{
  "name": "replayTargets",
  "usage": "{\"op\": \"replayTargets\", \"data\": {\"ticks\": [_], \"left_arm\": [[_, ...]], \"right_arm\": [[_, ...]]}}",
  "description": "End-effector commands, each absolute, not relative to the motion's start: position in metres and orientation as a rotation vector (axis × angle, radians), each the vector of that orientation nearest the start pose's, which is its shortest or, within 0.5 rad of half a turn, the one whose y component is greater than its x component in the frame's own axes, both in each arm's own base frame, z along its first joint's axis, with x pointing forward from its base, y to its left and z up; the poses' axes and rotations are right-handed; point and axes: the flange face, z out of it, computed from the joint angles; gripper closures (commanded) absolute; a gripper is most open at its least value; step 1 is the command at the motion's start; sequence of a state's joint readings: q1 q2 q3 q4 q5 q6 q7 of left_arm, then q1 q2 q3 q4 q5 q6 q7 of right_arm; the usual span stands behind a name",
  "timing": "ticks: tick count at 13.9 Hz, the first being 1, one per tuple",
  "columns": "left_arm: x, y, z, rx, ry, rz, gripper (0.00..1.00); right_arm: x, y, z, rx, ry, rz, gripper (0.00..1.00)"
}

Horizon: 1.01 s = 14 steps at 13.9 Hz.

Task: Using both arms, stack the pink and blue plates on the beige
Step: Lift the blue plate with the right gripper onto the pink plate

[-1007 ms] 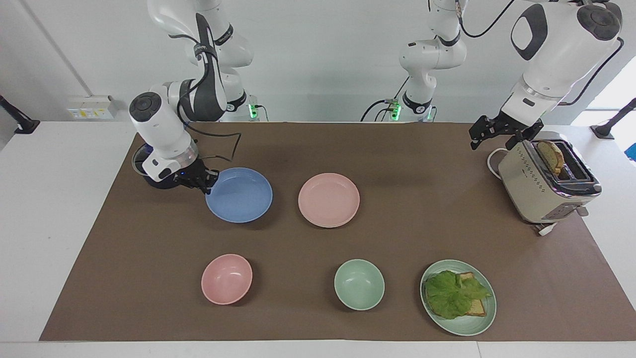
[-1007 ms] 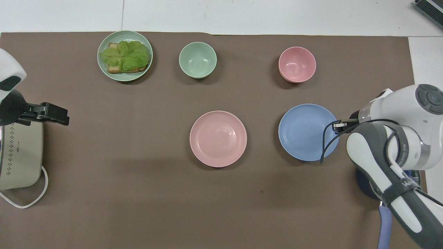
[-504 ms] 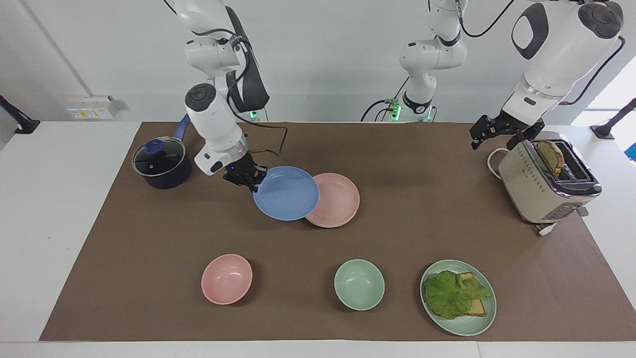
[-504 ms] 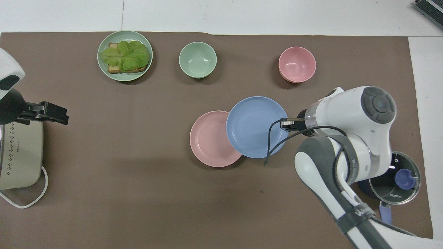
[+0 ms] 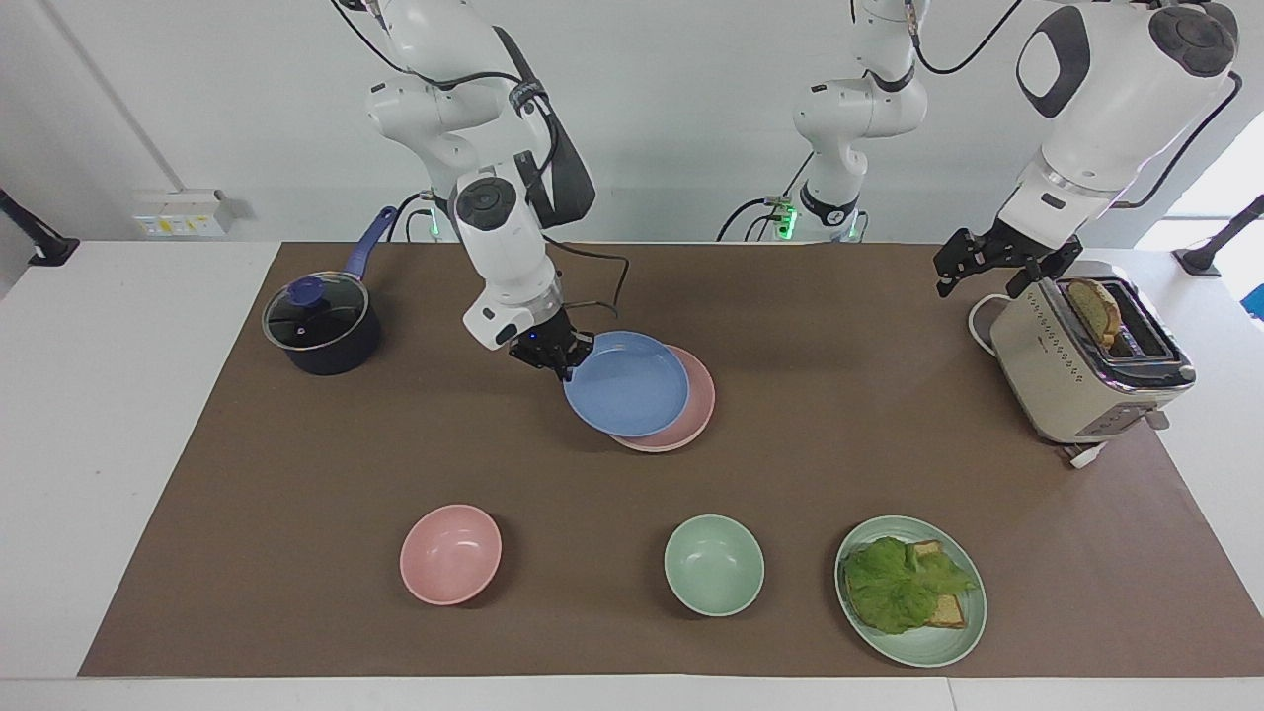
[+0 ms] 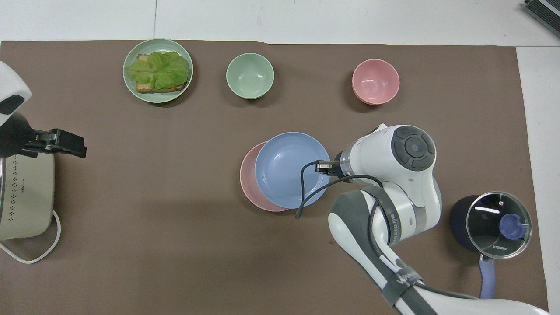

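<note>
My right gripper [image 5: 568, 367] [image 6: 321, 167] is shut on the rim of the blue plate [image 5: 627, 387] [image 6: 286, 170], at the side toward the right arm's end of the table. The plate hangs low and covers most of the pink plate [image 5: 699, 407] [image 6: 246, 179], which lies flat on the brown mat; I cannot tell whether the two touch. No beige plate is in view. My left gripper [image 5: 983, 269] [image 6: 65, 144] waits open and holds nothing, up beside the toaster.
A beige toaster [image 5: 1071, 380] [image 6: 24, 197] with bread in it stands at the left arm's end. A dark lidded pot [image 5: 321, 328] [image 6: 490, 223] sits at the right arm's end. Farthest from the robots are a pink bowl [image 5: 450, 553] [image 6: 375, 82], a green bowl [image 5: 713, 565] [image 6: 250, 75] and a green plate [image 5: 928, 654] [image 6: 158, 99] of toast and lettuce.
My right arm has lifted the blue plate off the mat beside the pot and carried it toward the left arm's end, over the pink plate. The left arm has not moved.
</note>
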<state>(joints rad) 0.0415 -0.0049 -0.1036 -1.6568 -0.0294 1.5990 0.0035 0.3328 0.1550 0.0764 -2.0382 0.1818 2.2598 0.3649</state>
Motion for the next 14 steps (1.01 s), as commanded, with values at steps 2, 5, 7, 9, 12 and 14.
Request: {"op": "replayTargets", "data": {"ticks": [2, 5, 7, 9, 12, 14], "left_arm": [[0.552, -0.035, 0.593, -3.16, 0.112, 0.078, 0.0], [0.552, -0.034, 0.593, -3.16, 0.11, 0.078, 0.0], [0.552, -0.035, 0.593, -3.16, 0.112, 0.078, 0.0], [0.552, -0.035, 0.593, -3.16, 0.112, 0.078, 0.0], [0.552, -0.035, 0.593, -3.16, 0.112, 0.078, 0.0], [0.552, -0.035, 0.593, -3.16, 0.112, 0.078, 0.0]], "right_arm": [[0.535, 0.242, 0.367, -2.957, 0.123, 0.029, 1.0], [0.532, 0.253, 0.353, -2.963, 0.096, 0.055, 1.0], [0.531, 0.256, 0.348, -2.964, 0.091, 0.068, 1.0], [0.53, 0.257, 0.348, -2.94, 0.113, 0.082, 1.0], [0.528, 0.262, 0.349, -2.936, 0.1, 0.086, 1.0], [0.53, 0.264, 0.348, -2.933, 0.094, 0.077, 1.0]]}}
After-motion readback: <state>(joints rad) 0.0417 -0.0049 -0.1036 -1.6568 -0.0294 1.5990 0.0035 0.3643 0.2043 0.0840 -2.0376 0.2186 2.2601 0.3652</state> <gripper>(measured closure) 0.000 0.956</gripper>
